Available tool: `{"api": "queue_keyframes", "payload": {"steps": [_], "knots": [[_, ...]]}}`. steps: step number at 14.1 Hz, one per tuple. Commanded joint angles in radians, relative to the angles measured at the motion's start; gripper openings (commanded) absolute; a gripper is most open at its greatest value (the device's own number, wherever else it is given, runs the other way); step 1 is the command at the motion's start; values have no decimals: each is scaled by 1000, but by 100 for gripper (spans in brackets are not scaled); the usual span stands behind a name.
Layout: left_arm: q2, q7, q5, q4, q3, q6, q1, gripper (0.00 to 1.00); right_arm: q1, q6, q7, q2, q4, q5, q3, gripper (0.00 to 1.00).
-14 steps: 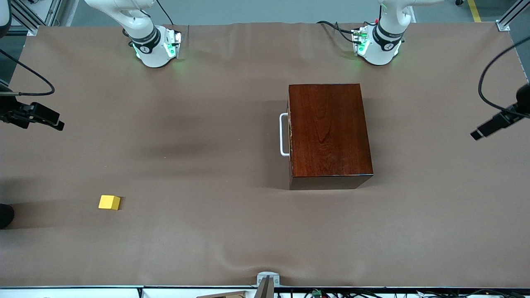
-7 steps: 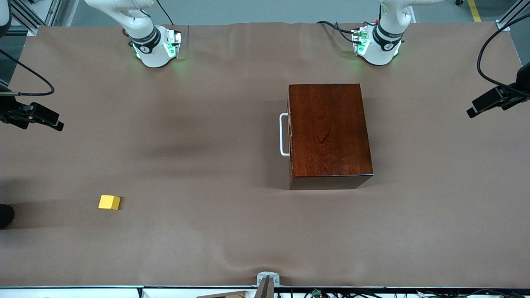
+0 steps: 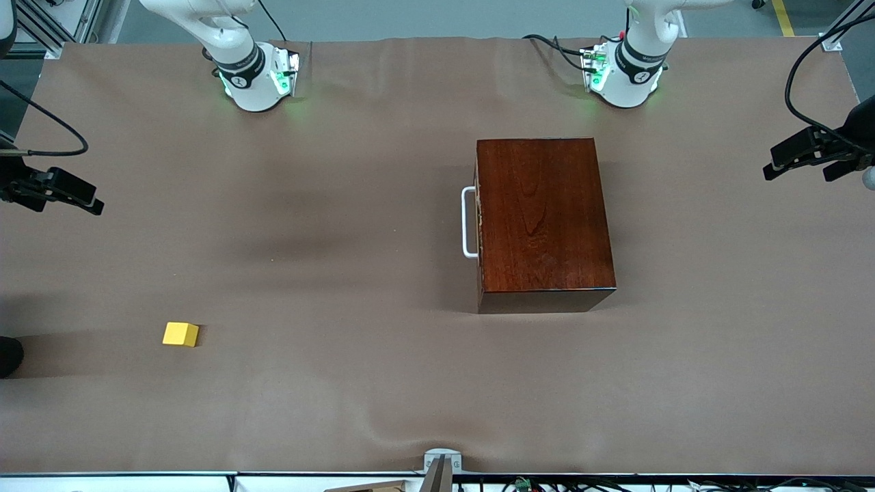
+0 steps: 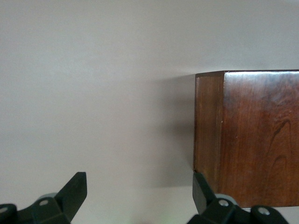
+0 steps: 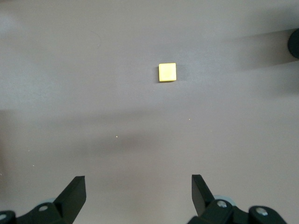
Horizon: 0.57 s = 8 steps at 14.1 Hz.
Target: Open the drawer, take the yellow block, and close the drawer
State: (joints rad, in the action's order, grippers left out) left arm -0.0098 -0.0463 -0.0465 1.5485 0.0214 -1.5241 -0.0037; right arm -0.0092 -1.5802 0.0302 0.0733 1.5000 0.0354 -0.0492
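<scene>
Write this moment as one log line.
reddish-brown wooden drawer: shut | small yellow block: on table | left claw: open, above table | right claw: open, above table

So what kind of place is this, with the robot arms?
Probably a robot lab or test bench, not a home. Two white robot arms are bolted along one edge of a table covered in plain brown cloth, cables run around it, and only a wooden box and a yellow block sit on it.

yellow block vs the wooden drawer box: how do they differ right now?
Size: the yellow block is tiny; the drawer box is far larger.
Look: block plain bright yellow; box glossy reddish-brown with a white handle.
Place: block nearer the front camera, toward the right arm's end.
Shared: both rest on the table, ungripped.
</scene>
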Motion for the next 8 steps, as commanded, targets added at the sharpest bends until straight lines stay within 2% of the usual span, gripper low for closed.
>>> {"api": "queue_keyframes", "payload": {"steps": [1,8], "knots": [[-36,-11,107,-8,-64,12,7,100,-3,-11,-7,-32,31,-5,5,100],[-30,-14,59,2,-61,29,13,100,-3,-3,-7,-32,29,-6,5,100]]}}
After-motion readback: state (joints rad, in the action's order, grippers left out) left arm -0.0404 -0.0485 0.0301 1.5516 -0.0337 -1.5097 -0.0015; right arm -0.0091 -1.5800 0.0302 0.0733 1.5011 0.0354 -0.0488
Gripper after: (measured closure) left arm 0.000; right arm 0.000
